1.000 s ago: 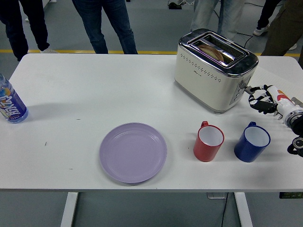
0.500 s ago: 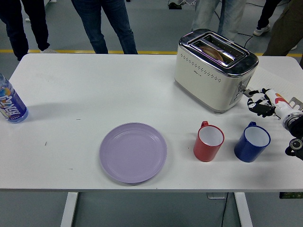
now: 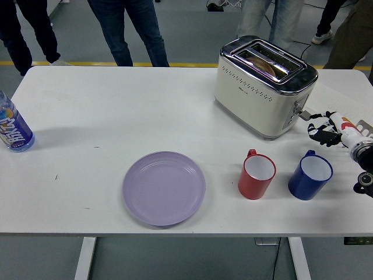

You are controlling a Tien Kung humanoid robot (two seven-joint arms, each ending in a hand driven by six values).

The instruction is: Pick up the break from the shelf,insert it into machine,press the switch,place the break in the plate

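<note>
The right robot hand (image 3: 324, 129) enters from the right edge of the head view and sits low over the white bench (image 3: 105, 111), its black fingers (image 3: 317, 132) loosely curled and pointing toward the switch side of the toaster. It grips nothing. The fingertips lie just beside the toaster's end panel; whether they touch it cannot be told. The left robot hand is out of view.

Directly ahead of the fingers, to their left in the view, stands the cream and chrome two-slot toaster (image 3: 262, 87). A slice of brown bread (image 3: 263, 63) sits down inside the slot, only its top edge showing.

Nearer the bench's front edge than the robot hand, and just beside it, stands a dark blue mug with a white interior (image 3: 310, 175). Further left of that is a red mug with a white interior (image 3: 256, 174); the two mugs stand apart from each other.

Well away from the robot hand, toward the middle front of the bench, lies a round lilac plate (image 3: 164, 188) with nothing on it. At the far left edge a clear plastic bottle with a blue label (image 3: 13, 126) stands upright.

Several persons stand beyond the far side of the bench; only legs show.
</note>
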